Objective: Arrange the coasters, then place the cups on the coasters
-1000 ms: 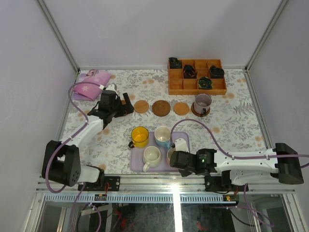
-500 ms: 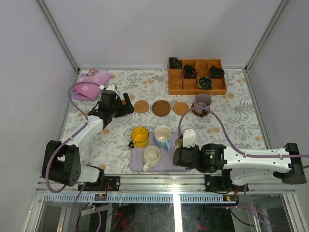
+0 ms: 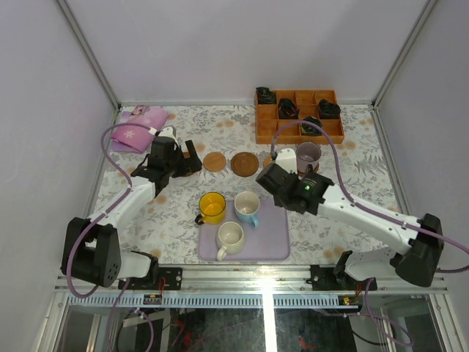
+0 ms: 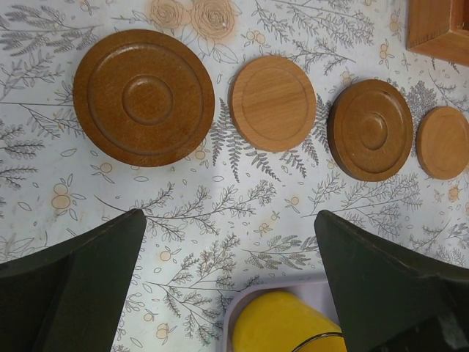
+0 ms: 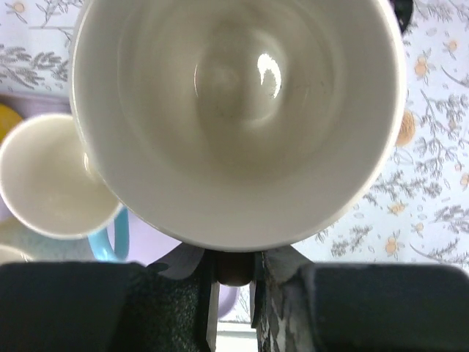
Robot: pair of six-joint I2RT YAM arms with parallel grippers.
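My right gripper point(image 5: 234, 279) is shut on the handle of a cup point(image 5: 238, 110) with a pale inside, held in the air. From above, this gripper point(image 3: 275, 172) hangs over the right part of the coaster row and hides the held cup. My left gripper point(image 4: 229, 220) is open above the tabletop, near the row's left end point(image 3: 192, 160). The left wrist view shows several coasters: dark grooved point(image 4: 143, 97), tan point(image 4: 272, 103), dark point(image 4: 370, 130), tan point(image 4: 443, 142). A greyish-purple cup point(image 3: 308, 154) stands on a coaster. Yellow point(image 3: 212, 207), blue point(image 3: 247, 207) and cream point(image 3: 230, 237) cups sit on the tray.
The lavender tray point(image 3: 272, 236) lies near the front middle. An orange-brown compartment box point(image 3: 299, 126) with dark items stands at the back right. A pink cloth point(image 3: 135, 132) lies at the back left. Metal frame posts border the flowered tabletop.
My right arm has lifted the cup off the tray's right side and carried it away from the front edge to the coaster row. The left arm has stayed put.
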